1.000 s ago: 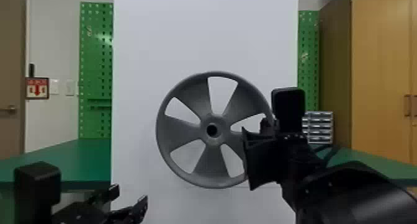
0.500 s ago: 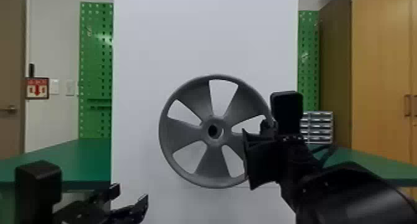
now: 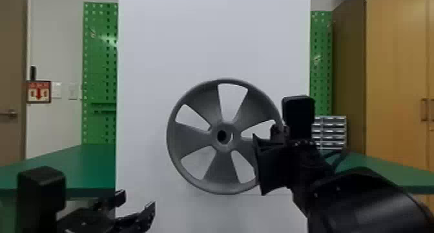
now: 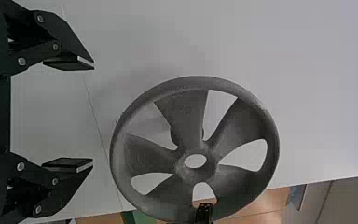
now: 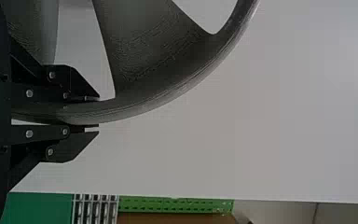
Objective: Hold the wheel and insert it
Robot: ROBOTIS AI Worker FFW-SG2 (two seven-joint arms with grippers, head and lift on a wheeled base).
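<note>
**One-sided rim hold on wheel: twist and misalignment the main risks**

Wheel [image 3: 225, 147]: upright in front of white panel [image 3: 213, 38], held at the side of its rim [image 5: 137, 108] by right tool [image 5: 91, 112]. Fingers on either side of rim, brought down to its thickness. Left tool [image 4: 93, 114]: fingers well parted, gripping nothing, low and to the robot's left of wheel.

Risks (judged):
- Tilting of wheel during the push. Cause: a lone pinch far from hub bore [image 3: 225, 136], with no support at the opposite side.
- Slipping or rotating within right tool. Cause: smooth, curved rim between short, flat fingers.
- Missing the mount or jamming at its edge. Cause: bore off line with dark round part [image 4: 174, 136] behind wheel, presumably the mount. Looks offset in left wrist view, but possibly only from the slanting angle; exact offset: cannot tell.
- Knocking rim with left tool, if brought in carelessly to steady.

Orientation: broad spoked face towards head camera, back towards panel. Bore axis roughly level, pointing forward into panel. Round outline, so no long axis across the face. Slight tilt: cannot exclude.
</note>
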